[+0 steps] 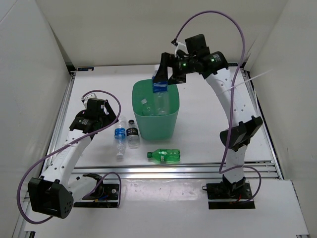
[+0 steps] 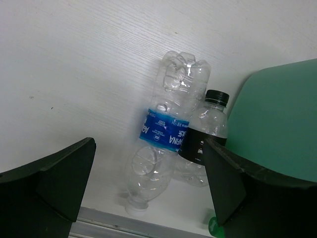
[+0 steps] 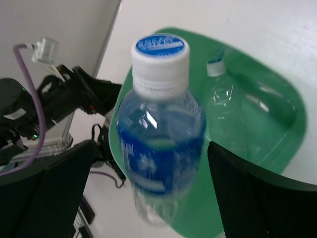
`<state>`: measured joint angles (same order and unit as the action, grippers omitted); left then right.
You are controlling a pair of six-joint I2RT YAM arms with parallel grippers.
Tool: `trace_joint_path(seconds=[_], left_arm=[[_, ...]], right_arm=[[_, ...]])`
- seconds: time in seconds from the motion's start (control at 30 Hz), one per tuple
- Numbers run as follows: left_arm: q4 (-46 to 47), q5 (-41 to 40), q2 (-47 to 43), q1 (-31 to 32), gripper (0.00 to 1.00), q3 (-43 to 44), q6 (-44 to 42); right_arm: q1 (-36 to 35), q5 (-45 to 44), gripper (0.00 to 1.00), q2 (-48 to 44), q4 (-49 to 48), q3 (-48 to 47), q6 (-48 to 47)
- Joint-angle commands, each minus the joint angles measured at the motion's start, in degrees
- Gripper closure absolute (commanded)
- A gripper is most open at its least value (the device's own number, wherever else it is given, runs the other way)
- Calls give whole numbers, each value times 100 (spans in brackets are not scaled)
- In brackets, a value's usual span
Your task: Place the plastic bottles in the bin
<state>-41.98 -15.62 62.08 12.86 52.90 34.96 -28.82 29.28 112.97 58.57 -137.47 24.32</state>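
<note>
My right gripper (image 1: 167, 78) hangs over the far rim of the green bin (image 1: 158, 126) with its jaws apart. A clear bottle with a blue label (image 1: 159, 89) is between them, blurred and clear of both fingers in the right wrist view (image 3: 158, 139). An unlabelled clear bottle (image 3: 225, 114) lies inside the bin (image 3: 292, 124). My left gripper (image 1: 106, 119) is open above a blue-label bottle (image 2: 161, 134) and a black-label, black-cap bottle (image 2: 205, 139), which lie side by side left of the bin (image 2: 272, 124). A green bottle (image 1: 165, 155) lies in front of the bin.
The two bottles on the table (image 1: 120, 135) (image 1: 132, 134) lie close to the bin's left wall. White walls enclose the table on three sides. An aluminium rail (image 1: 173, 171) runs along the near edge, just in front of the green bottle.
</note>
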Motion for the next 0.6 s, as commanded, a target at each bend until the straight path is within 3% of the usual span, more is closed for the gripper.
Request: trace_joint_path(seconds=[0.0, 0.17, 0.33, 0.57], left_arm=[[32, 85, -153, -29, 0, -26, -42], [618, 497, 32, -29, 0, -359, 36], [1165, 358, 506, -29, 0, -869, -24], [2034, 779, 910, -29, 0, -1335, -147]], right_arm=[[-19, -132, 0, -142, 401, -201, -330], [402, -432, 0, -1233, -223, 694, -279], [921, 332, 0, -1093, 347, 98, -409], [1194, 596, 0, -1304, 498, 484, -489]])
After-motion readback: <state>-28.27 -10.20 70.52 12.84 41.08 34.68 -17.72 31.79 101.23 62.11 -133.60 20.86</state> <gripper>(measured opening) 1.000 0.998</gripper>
